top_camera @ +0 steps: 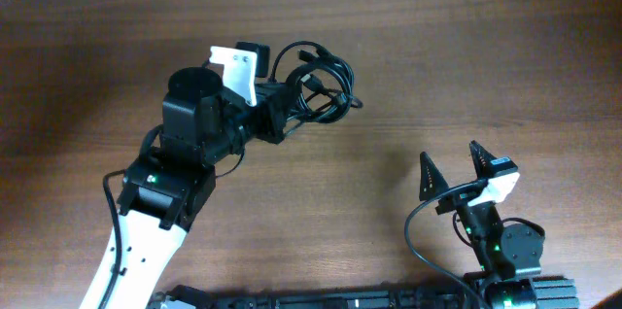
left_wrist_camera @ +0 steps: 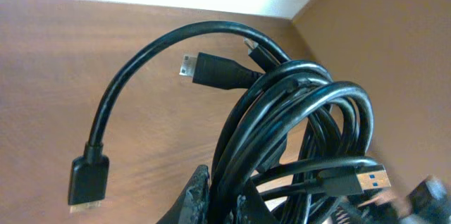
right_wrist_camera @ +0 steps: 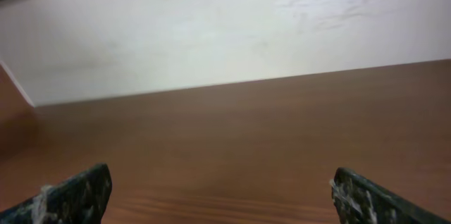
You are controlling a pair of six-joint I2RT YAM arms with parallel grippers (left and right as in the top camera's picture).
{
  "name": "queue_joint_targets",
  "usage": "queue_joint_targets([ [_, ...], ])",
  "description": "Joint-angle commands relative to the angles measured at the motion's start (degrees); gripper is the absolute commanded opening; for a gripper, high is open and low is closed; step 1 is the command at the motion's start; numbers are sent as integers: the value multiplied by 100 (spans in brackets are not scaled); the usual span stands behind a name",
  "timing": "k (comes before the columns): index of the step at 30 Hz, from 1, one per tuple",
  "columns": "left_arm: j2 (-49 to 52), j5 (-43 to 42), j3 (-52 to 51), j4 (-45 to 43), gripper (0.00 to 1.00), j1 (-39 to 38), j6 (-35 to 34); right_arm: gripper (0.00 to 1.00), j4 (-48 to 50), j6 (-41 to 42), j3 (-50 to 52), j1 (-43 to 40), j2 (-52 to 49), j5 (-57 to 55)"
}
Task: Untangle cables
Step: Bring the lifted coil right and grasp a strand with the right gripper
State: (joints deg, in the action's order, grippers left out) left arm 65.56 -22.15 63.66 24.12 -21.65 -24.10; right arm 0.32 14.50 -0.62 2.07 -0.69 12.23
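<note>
The cables (top_camera: 323, 84) are a looped black bundle toward the back of the table, just right of my left gripper (top_camera: 294, 107). In the left wrist view my left gripper (left_wrist_camera: 225, 194) is shut on a few strands of the cables (left_wrist_camera: 296, 104), and the coil fans out above the fingers (left_wrist_camera: 197, 192). Loose ends show a flat black plug (left_wrist_camera: 88, 182), a small silver-tipped plug (left_wrist_camera: 201, 69) and a blue-tongued plug (left_wrist_camera: 363, 179). My right gripper (top_camera: 452, 175) stands open at the front right, far from the bundle, with only bare table between its fingertips (right_wrist_camera: 81, 194).
The brown wooden table (top_camera: 486, 66) ends at a white wall (right_wrist_camera: 211, 27) along the back. My left arm (top_camera: 185, 144) stretches in from the front left. The right arm's base (top_camera: 510, 251) sits at the front edge.
</note>
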Motion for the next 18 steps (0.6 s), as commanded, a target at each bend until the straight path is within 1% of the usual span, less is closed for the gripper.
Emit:
queue_joint_targets([
  [1, -120, -197, 46, -96, 0, 4, -1858, 98, 50, 557, -114, -22, 44, 520],
  [6, -120, -435, 46, -225, 0, 4, -2546, 98, 35, 898, -417, -22, 31, 710],
  [10, -118, -883, 46, -807, 0, 4, -2623, 99, -313, 890, -1137, -22, -186, 1080],
  [14, -120, -1163, 46, -1080, 0, 4, -2719, 99, -249, 455, -1722, -22, -608, 2011],
  [16, -118, -1305, 46, -1158, 0, 4, -2887, 99, 144, 310, -1943, -22, -848, 2726],
  [18, -114, -1421, 46, -1215, 0, 4, -3027, 99, 984, 313, -1980, -22, -1019, 3558],
])
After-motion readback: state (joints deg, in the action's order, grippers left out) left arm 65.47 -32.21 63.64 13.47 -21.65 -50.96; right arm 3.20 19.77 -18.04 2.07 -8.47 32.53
